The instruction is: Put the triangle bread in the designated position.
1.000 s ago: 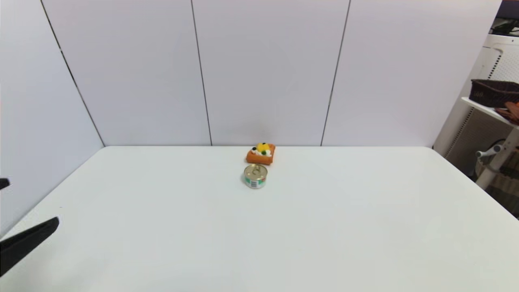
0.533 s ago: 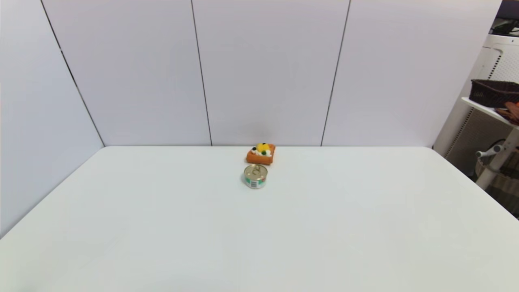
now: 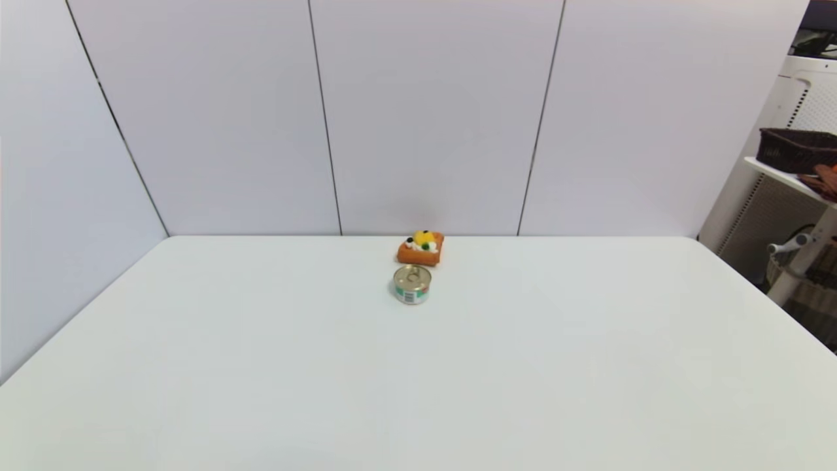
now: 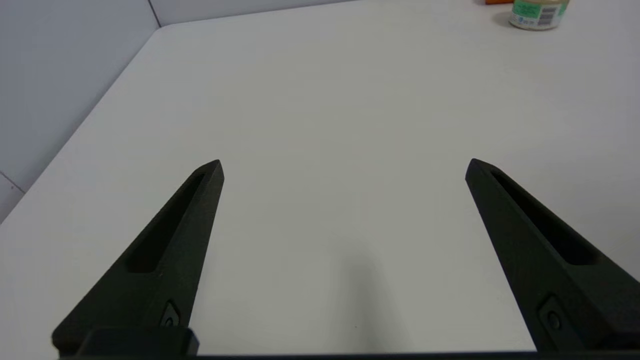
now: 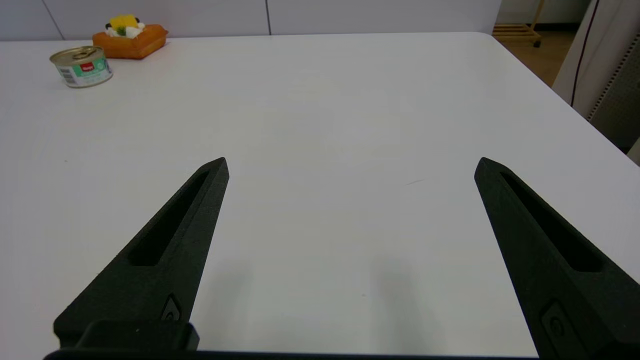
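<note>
Left tool (image 4: 344,162): released, both black fingers (image 4: 165,250) spread wide, nothing between them, only bare white bench (image 4: 320,125) beneath. Poised low over the bench's near left part, close to the left wall panel (image 4: 60,75). Out of the head view altogether.

Right tool (image 5: 351,161): likewise released, fingers (image 5: 170,245) wide apart and gripping nothing. Poised low over the near right part of the bench, faint shadows of the fingers on the surface below. Also out of the head view.

Triangle bread (image 3: 420,248): flat on the bench at its far edge, right against the foot of the back wall (image 3: 425,118), roughly mid-width. Orange-brown body, topped with a yellow blob, white cream, dark berries and a green bit. Well apart from both tools. Seen from the right wrist at far distance (image 5: 129,38); from the left wrist only a sliver of orange at the frame edge (image 4: 497,1).

Tin can (image 3: 412,284): small, round, gold pull-ring lid, green-and-white label, upright. Just in front of the bread on the robot's side, near it but with a narrow gap. Visible also from the right wrist (image 5: 81,66) and, cut off at the frame edge, from the left wrist (image 4: 539,11).

Off the bench to the right: white shelf (image 3: 791,180) carrying a dark woven basket (image 3: 798,149).
</note>
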Robot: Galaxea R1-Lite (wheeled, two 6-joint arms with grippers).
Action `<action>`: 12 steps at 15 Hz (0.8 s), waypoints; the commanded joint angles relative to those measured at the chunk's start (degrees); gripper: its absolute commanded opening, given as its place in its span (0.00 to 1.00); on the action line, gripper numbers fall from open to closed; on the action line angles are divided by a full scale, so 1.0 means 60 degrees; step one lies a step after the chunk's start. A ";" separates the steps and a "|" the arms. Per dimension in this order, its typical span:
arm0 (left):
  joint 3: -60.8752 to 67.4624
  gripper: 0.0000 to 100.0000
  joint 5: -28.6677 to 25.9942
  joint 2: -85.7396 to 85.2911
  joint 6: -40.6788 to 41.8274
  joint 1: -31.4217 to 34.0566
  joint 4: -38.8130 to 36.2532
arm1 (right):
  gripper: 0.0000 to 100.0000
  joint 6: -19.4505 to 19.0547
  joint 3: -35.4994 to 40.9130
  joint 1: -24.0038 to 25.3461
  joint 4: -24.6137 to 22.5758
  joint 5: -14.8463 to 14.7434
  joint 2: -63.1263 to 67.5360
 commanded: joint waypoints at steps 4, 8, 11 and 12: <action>0.0467 1.00 0.0096 -0.0100 -0.0452 0.0000 -0.0776 | 1.00 0.0000 0.0000 0.0008 -0.0002 0.0001 0.0012; 0.0467 1.00 0.0213 -0.0100 -0.1052 0.0000 -0.0790 | 1.00 0.0000 0.0000 0.0008 -0.0002 0.0001 0.0012; 0.0467 1.00 0.0418 -0.0100 -0.1126 0.0000 -0.0790 | 1.00 0.0000 0.0000 0.0008 -0.0002 0.0001 0.0012; 0.0467 1.00 0.0418 -0.0100 -0.1126 0.0000 -0.0790 | 1.00 0.0000 0.0000 0.0008 -0.0002 0.0001 0.0012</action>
